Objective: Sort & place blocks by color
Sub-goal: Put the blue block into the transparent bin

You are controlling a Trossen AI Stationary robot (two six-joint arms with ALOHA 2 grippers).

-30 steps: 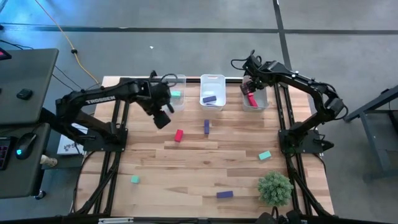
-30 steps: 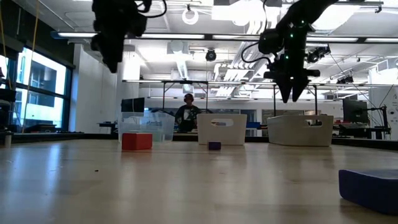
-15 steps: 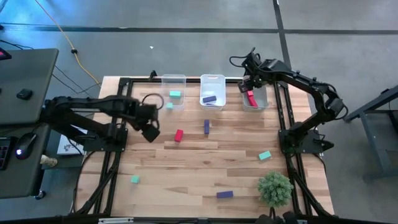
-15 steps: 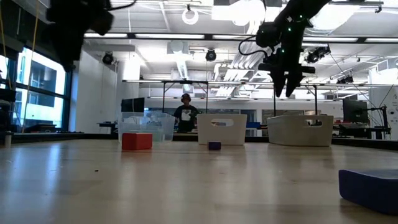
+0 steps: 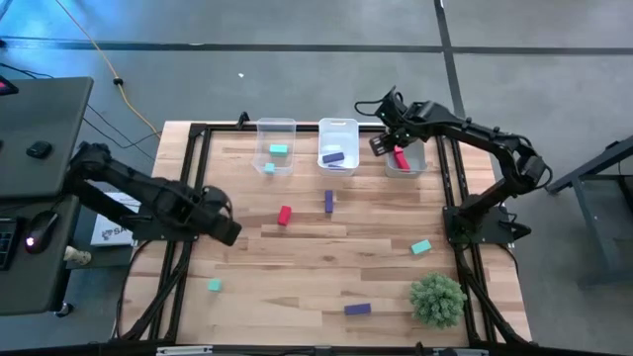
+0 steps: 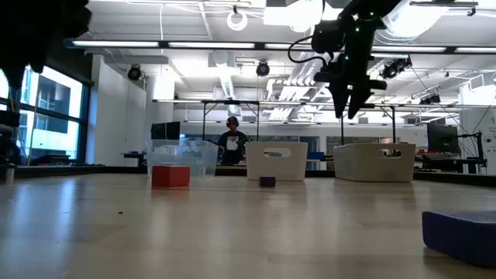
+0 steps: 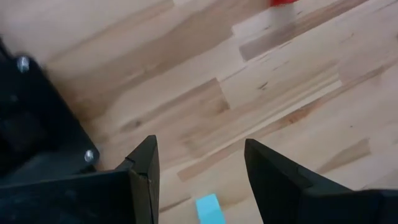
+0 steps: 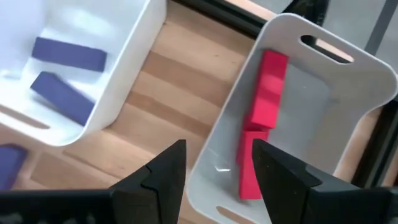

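Loose on the counter [image 5: 297,267] lie five blocks: a purple one [image 5: 357,309] beside the plant [image 5: 437,298], teal ones at [image 5: 214,286], [image 5: 421,247] and [image 5: 268,169], a red one [image 5: 284,215] and a purple one [image 5: 328,202]. The left claw [image 7: 202,171], fingers apart and empty, hangs over the counter's left edge; its wrist view has a teal block [image 7: 210,210] between the fingers. Farther back, three bins hold two teal blocks [image 5: 279,150], two purple [image 8: 65,74] and two red [image 8: 261,124]. The right claw [image 8: 214,168], spread and empty, hovers beside the red bin [image 8: 336,93].
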